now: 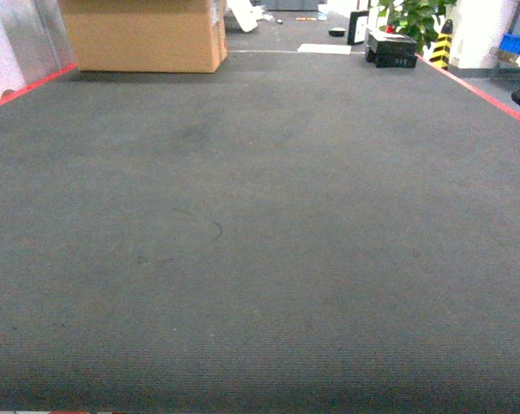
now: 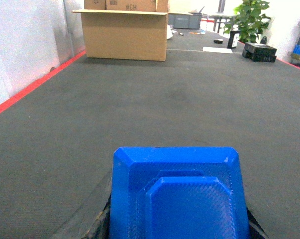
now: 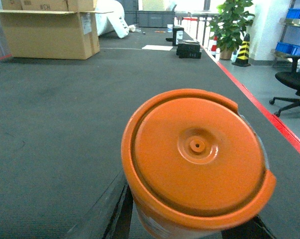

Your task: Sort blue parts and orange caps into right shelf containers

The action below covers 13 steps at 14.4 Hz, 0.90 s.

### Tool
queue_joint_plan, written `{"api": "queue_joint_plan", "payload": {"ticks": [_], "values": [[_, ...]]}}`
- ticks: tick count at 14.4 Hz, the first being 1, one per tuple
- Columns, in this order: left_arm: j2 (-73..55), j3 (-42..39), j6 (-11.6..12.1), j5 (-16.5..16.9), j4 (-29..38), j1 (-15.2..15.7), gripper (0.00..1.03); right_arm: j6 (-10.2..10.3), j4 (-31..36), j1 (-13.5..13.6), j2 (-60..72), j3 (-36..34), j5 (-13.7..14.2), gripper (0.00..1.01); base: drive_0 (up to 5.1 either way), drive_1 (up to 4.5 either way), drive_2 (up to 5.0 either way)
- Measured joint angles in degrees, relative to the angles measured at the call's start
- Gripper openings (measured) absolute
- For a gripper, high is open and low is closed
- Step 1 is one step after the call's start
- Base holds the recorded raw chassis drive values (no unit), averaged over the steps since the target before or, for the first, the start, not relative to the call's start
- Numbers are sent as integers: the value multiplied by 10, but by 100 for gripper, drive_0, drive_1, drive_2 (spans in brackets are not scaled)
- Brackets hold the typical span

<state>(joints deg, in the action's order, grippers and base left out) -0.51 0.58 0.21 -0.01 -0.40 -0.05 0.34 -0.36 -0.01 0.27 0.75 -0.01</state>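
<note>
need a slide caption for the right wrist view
Orange cap fills the foreground above dark carpet, cardboard box and plant behind.

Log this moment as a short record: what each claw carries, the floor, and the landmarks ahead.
left claw: blue part fills the lower view, apparently held; jaws hidden
right claw: orange cap close to the camera, apparently held; jaws hidden
floor: dark grey carpet edged with red lines
ahead: cardboard box far left, plant far right
bins: none close
</note>
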Motion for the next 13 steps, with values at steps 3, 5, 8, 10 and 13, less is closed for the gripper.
{"api": "queue_joint_plan", "payload": {"ticks": [3, 5, 8, 10, 13], "values": [[0, 0, 0, 0, 0, 0, 44, 0, 0, 0, 0, 0, 0, 43, -42, -42, -42], [0, 0, 0, 0, 0, 0, 44, 0, 0, 0, 0, 0, 0, 43, -204, -204, -204], [0, 0, 0, 0, 0, 0, 44, 0, 0, 0, 0, 0, 0, 43, -164, -164, -164], [0, 0, 0, 0, 0, 0, 44, 0, 0, 0, 0, 0, 0, 43, -168, -168, -168], [0, 0, 0, 0, 0, 0, 43, 0, 0, 0, 0, 0, 0, 43, -159, -159, -159]]}}
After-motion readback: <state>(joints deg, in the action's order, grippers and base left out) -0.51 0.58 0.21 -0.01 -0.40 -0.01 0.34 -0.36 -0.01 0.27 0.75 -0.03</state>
